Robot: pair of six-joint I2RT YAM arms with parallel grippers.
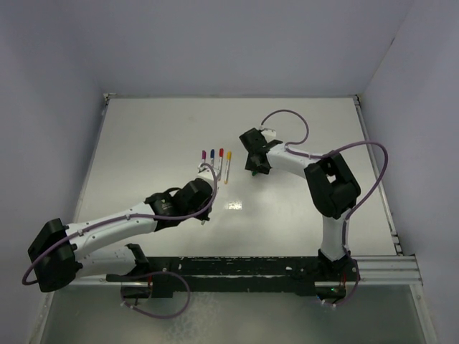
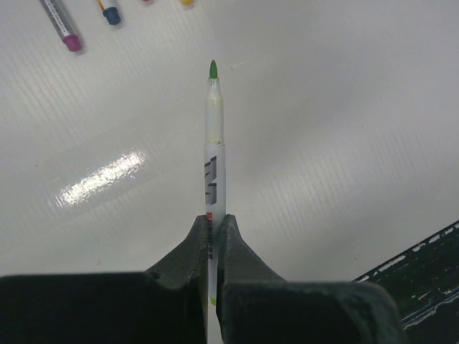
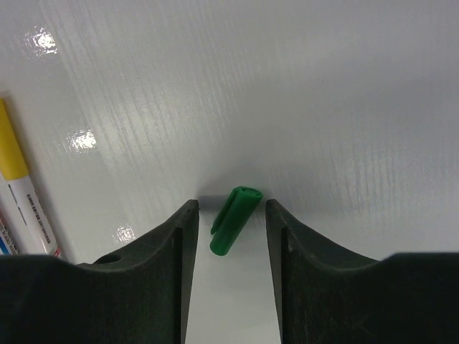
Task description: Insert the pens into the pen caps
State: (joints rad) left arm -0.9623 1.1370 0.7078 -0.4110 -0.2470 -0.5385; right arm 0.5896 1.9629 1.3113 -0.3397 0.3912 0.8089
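My left gripper [image 2: 214,223] is shut on a pale pen [image 2: 214,154] with its green tip [image 2: 213,69] bare, pointing forward above the table. In the top view the left gripper [image 1: 201,185] is just below the row of pens. My right gripper [image 3: 231,211] is open and low over the table, its fingers on either side of the green cap [image 3: 234,210], which lies on its side untouched. In the top view the right gripper [image 1: 254,166] is right of the row. Purple- [image 1: 204,154], blue- [image 1: 212,153], red- [image 1: 221,153] and yellow-capped [image 1: 227,168] pens lie side by side.
The yellow-capped pen [image 3: 18,190] lies close to the left of my right fingers. The purple-capped [image 2: 61,25] and blue-capped [image 2: 109,12] pens lie ahead of the left gripper. A black rail [image 1: 251,272] runs along the near table edge.
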